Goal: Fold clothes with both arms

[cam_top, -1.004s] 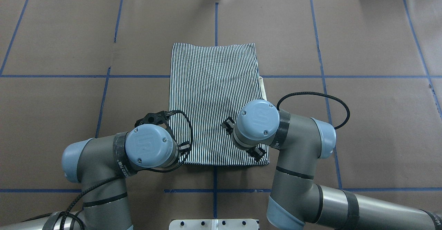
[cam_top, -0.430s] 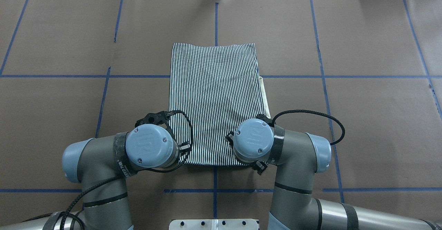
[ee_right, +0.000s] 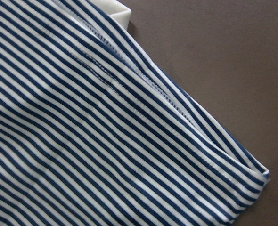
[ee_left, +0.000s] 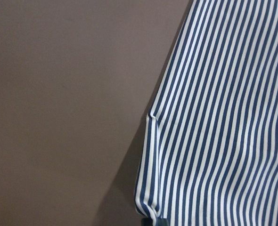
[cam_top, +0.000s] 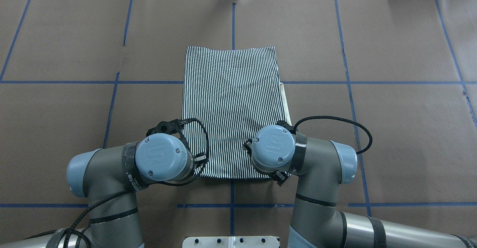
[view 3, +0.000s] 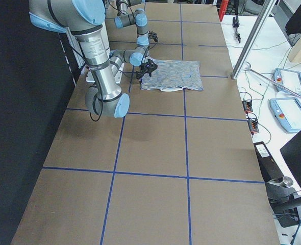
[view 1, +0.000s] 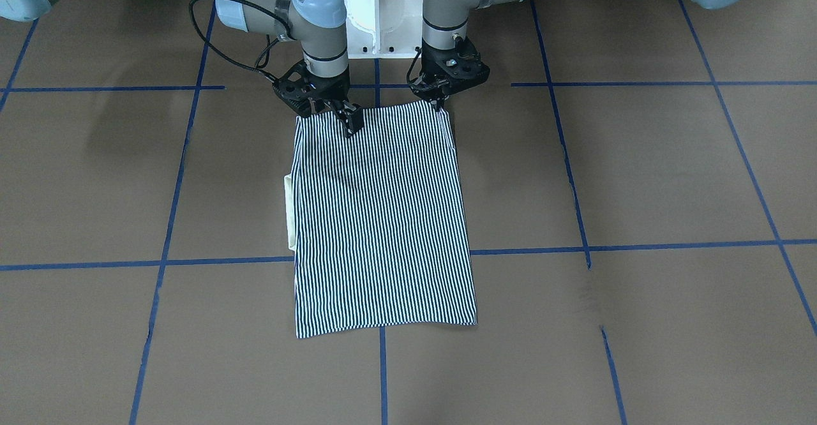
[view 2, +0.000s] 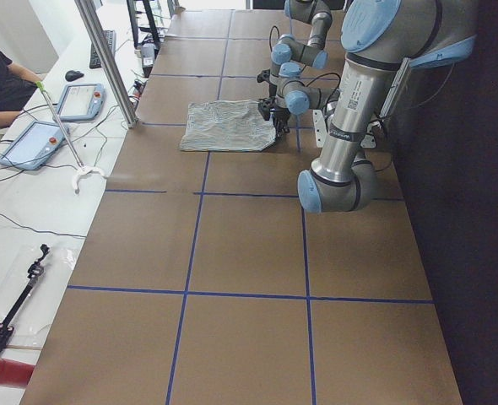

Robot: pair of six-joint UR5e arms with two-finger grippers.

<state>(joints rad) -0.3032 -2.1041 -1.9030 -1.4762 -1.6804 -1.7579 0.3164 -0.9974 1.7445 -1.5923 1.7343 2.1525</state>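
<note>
The right gripper (view 1: 329, 117), spread wide, has slid back over the hem corner of the shirt (view 1: 383, 221) stretched ahead of it on the worktop (view 1: 638, 157). The left gripper (view 1: 440, 102) still pinches the other corner, so a fold looks likely next.

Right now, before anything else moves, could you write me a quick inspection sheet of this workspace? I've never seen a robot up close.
Surface: table covered in brown paper with a blue tape grid.
Job's things: striped polo shirt lies folded into a rectangle, with its cream collar peeking out on the robot's right side.
Clutter: nothing seen.
Grippers: left gripper looks shut on one near corner of the shirt. The right gripper is open over the other near corner.
Cables: black cable loops from the right wrist. A second black cable is at the left wrist.
Surroundings: side bench with control tablets, and a seated person.
</note>
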